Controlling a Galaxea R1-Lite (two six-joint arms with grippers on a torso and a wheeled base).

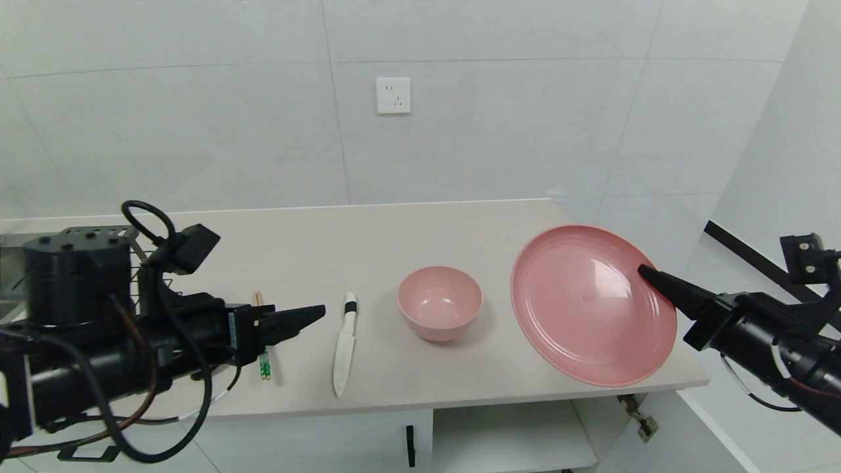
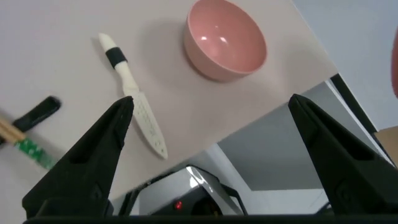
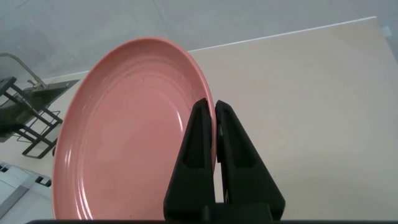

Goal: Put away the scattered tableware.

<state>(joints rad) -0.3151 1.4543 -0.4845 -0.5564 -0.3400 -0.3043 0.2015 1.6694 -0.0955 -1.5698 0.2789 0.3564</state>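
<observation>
Several pieces of tableware are in view on or over a pale countertop (image 1: 315,243) set against a white tiled wall. The largest is a round pink plate (image 1: 585,302) (image 3: 130,124) at the right end of the counter, tilted up on edge so its ridged face is turned toward the middle of the counter. The right gripper (image 1: 647,272) (image 3: 211,109) has its two black fingers pressed together on the plate's rim, at the upper right of the plate; it is hard to tell whether the plate's lower edge touches the counter. Just left of the plate, apart from it, a small pink bowl (image 1: 439,302) (image 2: 225,38) sits upright and open side up near the middle. Left of the bowl lies a white knife (image 1: 345,345) (image 2: 132,93) with a black band on its handle, its blade pointing toward the front edge. Further left lies a pair of wooden chopsticks (image 1: 264,364) (image 2: 28,149) with green markings, partly covered by the left arm. The left gripper (image 1: 315,312) (image 2: 211,102) hangs above the counter between the chopsticks and the knife, its jaws spread wide apart and holding nothing. A white wall socket (image 1: 393,95) is set in the tiles above the counter. A black wire rack (image 3: 31,127) stands at the counter's far left end. Under the counter, a white cabinet front carries a black handle (image 1: 410,445).
</observation>
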